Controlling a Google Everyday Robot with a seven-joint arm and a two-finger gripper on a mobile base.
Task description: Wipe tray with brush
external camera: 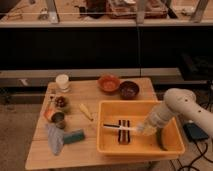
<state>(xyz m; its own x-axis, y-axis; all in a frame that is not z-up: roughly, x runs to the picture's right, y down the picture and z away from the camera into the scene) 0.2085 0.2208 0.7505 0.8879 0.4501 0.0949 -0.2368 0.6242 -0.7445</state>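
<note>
Jaws of the gripper (pixel 143 129), low over the tray's (pixel 130 103) right half, pinch the brush (pixel 119 127) by one end. The brush crosses the dark striped block (pixel 123 136). Risk: a sweep snags the block and twists the brush loose.

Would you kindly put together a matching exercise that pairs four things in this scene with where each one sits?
Things:
1. brush
2. teal block
3. white cup
4. gripper

Places:
A. back-left corner of the table
B. low over the right half of the tray
C. across the dark striped block
D. on the table, just left of the tray

Pairs: 1-C, 2-D, 3-A, 4-B
</note>
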